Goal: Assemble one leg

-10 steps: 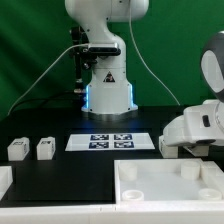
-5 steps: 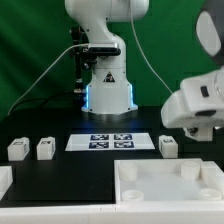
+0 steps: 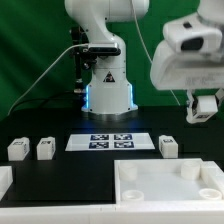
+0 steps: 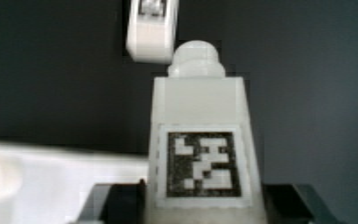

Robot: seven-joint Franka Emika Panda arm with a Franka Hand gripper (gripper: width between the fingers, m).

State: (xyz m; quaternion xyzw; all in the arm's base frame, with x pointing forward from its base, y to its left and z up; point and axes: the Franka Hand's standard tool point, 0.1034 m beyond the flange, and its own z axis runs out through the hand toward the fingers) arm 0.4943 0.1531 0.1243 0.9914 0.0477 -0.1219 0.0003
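Raised well above the black tabletop [image 3: 60, 168] since a second ago, the jaws grip the small white stubby plastic tagged leg [image 4: 201, 115] at the exterior view's right; carrying appears in hand, and next calls for alignment over a corner of the large white rimmed square panel [image 3: 150, 190].

— Was the light even?
— Bright and flat over the white rounded robot base [image 3: 108, 85], a blue glow [image 3: 87, 98] at its foot, hardly a shadow.
— And nearer the camera than that base?
— The large white rimmed panel [image 3: 150, 195] nearly washed out; the wrist view's small white plastic leg [image 4: 197, 110] looked sharp.
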